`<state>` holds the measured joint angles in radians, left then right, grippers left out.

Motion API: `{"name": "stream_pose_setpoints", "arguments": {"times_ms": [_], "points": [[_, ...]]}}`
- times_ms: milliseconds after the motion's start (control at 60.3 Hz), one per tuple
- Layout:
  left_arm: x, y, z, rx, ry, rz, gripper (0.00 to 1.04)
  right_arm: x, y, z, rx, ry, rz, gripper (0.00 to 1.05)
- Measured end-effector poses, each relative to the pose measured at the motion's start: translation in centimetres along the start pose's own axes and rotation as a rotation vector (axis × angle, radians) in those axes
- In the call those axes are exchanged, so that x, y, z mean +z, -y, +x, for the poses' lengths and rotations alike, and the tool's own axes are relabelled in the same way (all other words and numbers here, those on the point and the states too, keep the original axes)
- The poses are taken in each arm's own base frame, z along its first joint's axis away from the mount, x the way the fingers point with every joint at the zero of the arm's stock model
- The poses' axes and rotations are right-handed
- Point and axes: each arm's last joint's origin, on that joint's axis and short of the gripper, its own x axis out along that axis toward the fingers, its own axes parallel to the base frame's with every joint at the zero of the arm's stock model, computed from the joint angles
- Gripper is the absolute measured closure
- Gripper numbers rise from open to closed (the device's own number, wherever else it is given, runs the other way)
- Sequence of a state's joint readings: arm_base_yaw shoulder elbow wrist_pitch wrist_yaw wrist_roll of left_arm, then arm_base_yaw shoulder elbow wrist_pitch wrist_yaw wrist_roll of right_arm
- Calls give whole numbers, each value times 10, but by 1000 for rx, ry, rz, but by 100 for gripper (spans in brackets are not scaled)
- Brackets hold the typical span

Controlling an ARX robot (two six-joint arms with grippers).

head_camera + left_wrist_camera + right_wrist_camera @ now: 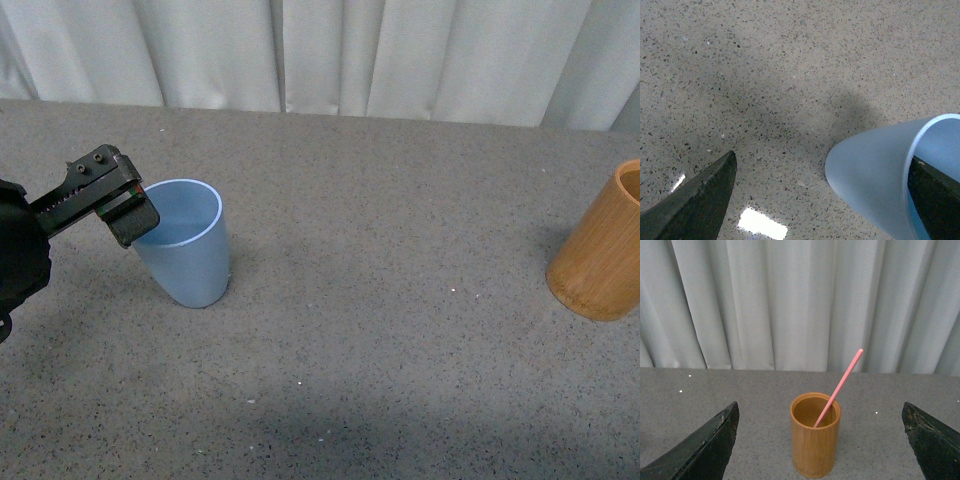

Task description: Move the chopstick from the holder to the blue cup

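Observation:
The blue cup [185, 250] stands on the grey table at the left with its mouth up. My left gripper [128, 205] is open at its left rim. In the left wrist view one finger [935, 200] sits just inside the cup [875, 175] and the other finger [695, 205] is well outside, so the left gripper [822, 157] straddles the wall without clamping it. The holder [603, 250] stands at the right edge. The right wrist view shows it [815, 445] upright with one pink chopstick [840, 387] leaning out. My right gripper [820, 407] is open, set back from the holder.
A white curtain [330, 50] hangs along the table's far edge. Speckled grey tabletop [400, 300] stretches between the cup and the holder. The holder is cut off by the right border of the front view.

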<state>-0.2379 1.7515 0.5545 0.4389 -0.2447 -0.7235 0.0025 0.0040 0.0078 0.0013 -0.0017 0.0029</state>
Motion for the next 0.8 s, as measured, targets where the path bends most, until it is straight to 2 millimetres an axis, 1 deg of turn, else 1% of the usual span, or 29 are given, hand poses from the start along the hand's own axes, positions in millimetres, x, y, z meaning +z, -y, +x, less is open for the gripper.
{"name": "stream_pose_setpoints", "arguments": {"times_ms": [66,149,249,265,299,315,348,415,448,547,564,614,630,796], "points": [[-1,1,2,8,10,6,7,0,0,0,0,0,0,10],[-2,1,3,14,16,12,17,0,0,0,0,0,0,10],[-4,2,3,4,18,14,33,0,0,0,0,0,0,10],[-4,3,3,-3,17,12,38,0,0,0,0,0,0,10],[-4,4,3,-13,11,9,45,0,0,0,0,0,0,10],[-5,4,3,-15,9,8,47,0,0,0,0,0,0,10],[-6,5,3,-25,2,7,54,0,0,0,0,0,0,10],[-7,7,2,-44,-14,0,65,0,0,0,0,0,0,10],[-7,8,2,-50,-20,-1,69,0,0,0,0,0,0,10],[-10,11,2,-114,-74,-41,85,0,0,0,0,0,0,10],[-11,12,1,-132,-88,-51,90,0,0,0,0,0,0,10],[-13,13,0,-150,-107,-57,100,0,0,0,0,0,0,10],[-14,13,0,-152,-109,-62,102,0,0,0,0,0,0,10],[-16,17,-4,-168,-117,-51,101,0,0,0,0,0,0,10]]}}
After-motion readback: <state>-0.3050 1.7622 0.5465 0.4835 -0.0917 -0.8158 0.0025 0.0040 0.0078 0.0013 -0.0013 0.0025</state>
